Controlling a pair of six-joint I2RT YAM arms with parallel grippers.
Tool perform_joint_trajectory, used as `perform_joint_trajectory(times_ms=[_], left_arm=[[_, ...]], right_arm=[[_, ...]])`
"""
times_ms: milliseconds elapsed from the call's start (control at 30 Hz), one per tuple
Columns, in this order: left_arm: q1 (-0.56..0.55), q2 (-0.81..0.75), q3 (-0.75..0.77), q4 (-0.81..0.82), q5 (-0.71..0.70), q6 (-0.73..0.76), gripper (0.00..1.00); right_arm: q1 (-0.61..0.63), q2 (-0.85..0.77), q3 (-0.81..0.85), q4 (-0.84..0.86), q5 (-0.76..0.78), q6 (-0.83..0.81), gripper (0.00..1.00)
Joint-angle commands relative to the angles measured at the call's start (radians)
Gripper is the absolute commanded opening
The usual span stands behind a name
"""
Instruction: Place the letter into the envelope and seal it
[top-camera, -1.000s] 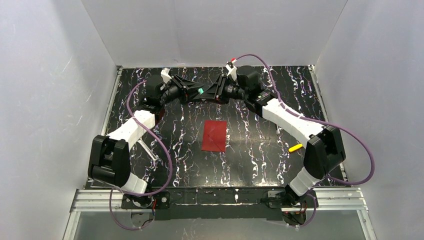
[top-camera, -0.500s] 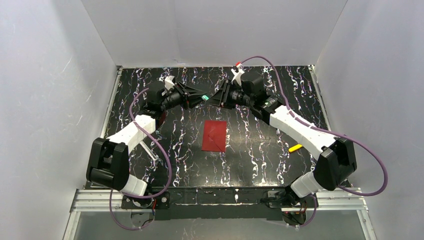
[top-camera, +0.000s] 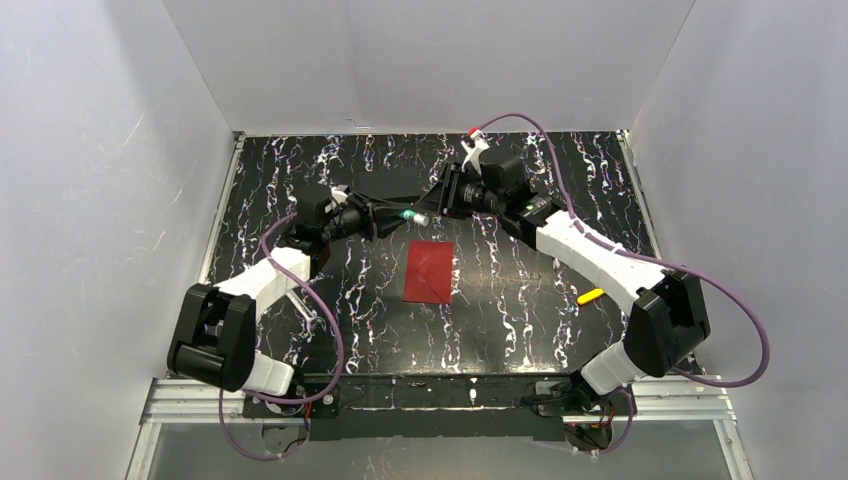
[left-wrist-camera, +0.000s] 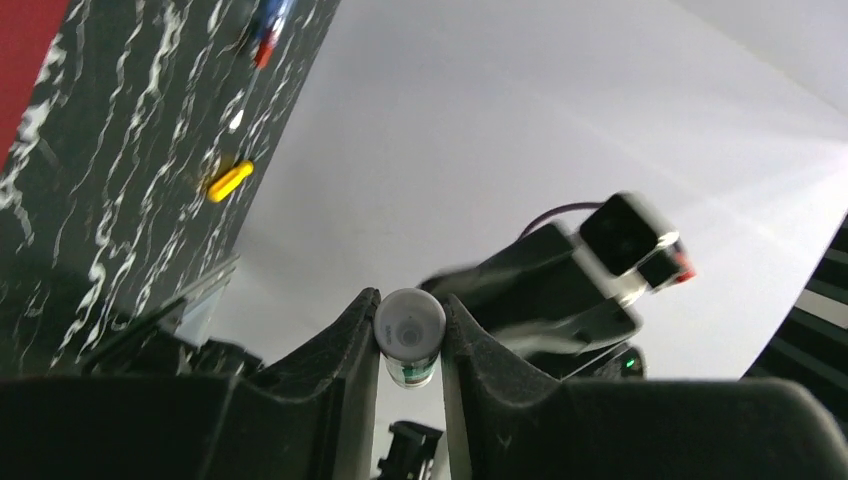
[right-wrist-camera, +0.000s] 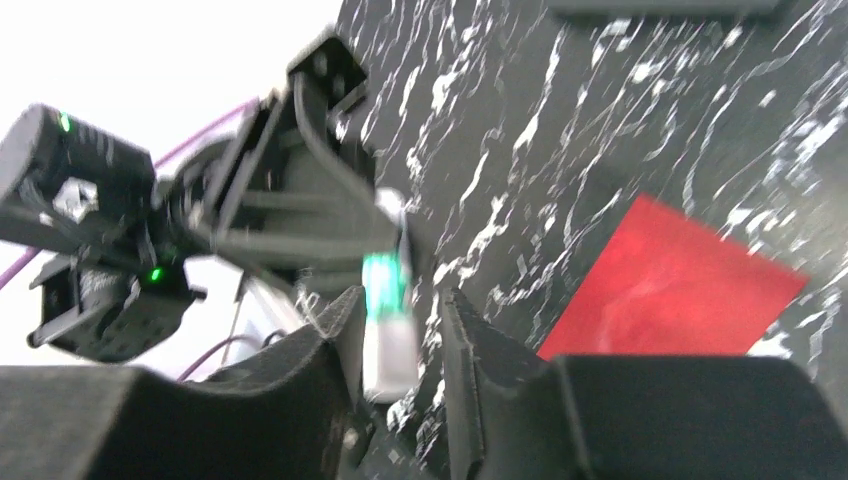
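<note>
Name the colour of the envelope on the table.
The envelope is red; clearest in the top external view.

left end effector: clamped on white-capped tube | yellow item on marbled table | envelope corner top-left

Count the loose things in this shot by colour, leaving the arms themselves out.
Red: 1, the envelope
Yellow: 1, a small stick
White with a green band: 1, a tube clamped in the left gripper
Silver: 1, a thin bent piece, too small to identify
Black: 1, a flat item at the back of the table
Total: at least 5
</note>
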Motion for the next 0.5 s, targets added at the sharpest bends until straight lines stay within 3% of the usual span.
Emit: perform_joint_trajectory(times_ms=[0,100,267,467], left_arm=[[-0.028,-0.074,-0.062,-0.039,0.066,-0.07,0.0],[-0.029,-0.064,-0.068,-0.04,0.028,-0.097,0.0],[-0.028,-0.04,-0.048,-0.039,-0.005,-0.126,0.0],[-0.029,-0.028,-0.055,-0.041,-0.042,-0.177,0.0]], right_arm=[[-0.057,0.032,0.018,0.174,0.091,-0.07,0.43],[-0.056,0.049,0.036,0.156,0.015,-0.055,0.49],[-0.056,0.027,0.007,0.14,-0.016,-0.054,0.73],[-0.04,-0.014,-0.028,0.149,-0.103,-0.133,0.8]])
